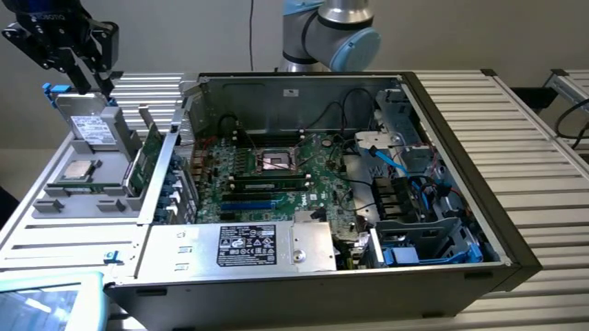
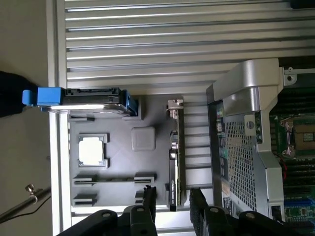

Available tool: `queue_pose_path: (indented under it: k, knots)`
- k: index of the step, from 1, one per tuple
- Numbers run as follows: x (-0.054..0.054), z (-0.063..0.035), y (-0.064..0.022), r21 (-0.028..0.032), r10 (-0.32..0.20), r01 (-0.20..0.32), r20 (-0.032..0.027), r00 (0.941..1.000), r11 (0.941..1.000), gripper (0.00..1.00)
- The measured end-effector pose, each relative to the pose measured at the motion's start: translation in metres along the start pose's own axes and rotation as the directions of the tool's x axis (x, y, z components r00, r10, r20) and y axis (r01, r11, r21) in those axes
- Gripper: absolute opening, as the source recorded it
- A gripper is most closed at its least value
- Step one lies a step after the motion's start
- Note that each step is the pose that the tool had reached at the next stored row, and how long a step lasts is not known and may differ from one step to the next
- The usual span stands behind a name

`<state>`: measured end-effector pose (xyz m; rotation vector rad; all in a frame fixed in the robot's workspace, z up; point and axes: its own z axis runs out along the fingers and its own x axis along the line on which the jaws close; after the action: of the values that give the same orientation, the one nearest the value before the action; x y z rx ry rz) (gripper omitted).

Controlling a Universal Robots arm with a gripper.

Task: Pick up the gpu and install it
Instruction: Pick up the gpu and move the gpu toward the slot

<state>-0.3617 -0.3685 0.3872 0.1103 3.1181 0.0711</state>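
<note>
Fingers (image 2: 149, 199) stand wide apart, nothing clamped btwn them, nothing held. Gripper (image 1: 95, 86) hangs high at the exterior view's left, over the far end of the grey tray (image 1: 55, 207), not touching anything.

The gpu (image 1: 140, 164) is not picked up yet. It stands on edge in a slot on the tray's side nearest the computer case (image 1: 442, 276), green board upright, silver bracket at its far end. From the wrist view the gpu (image 2: 175, 152) shows edge-on as a thin strip, and its near end lines up w/ the gap btwn the two black fingers. No contact visible.

Other items on the tray:
- hard drive (image 1: 92, 129) w/ white label, propped at the far end, blue tabs on its ends, also in wrist view (image 2: 91, 101)
- square silver chip (image 1: 78, 171) lying flat in its own pocket, just beside the drive, well apart from the gpu

Case lies open on the slatted metal table (image 1: 534, 138), just beside the tray. Main board (image 1: 267, 186) faces up inside, w/ a square socket (image 1: 276, 162) near its middle and blue cables at the exterior view's right. Robot arm (image 1: 327, 34) rises behind the case.
</note>
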Motion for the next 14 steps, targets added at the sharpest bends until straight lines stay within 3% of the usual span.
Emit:
queue_pose_path:
  k: [3, 14]
  knots:
    - [0.000, 0.0015, 0.0000, 0.0002, 0.000, 0.000, 0.0001, 1.0000, 1.0000, 0.42]
    - [0.000, 0.0211, -0.0009, -0.0003, 0.000, 0.000, -0.0001, 1.0000, 1.0000, 0.42]
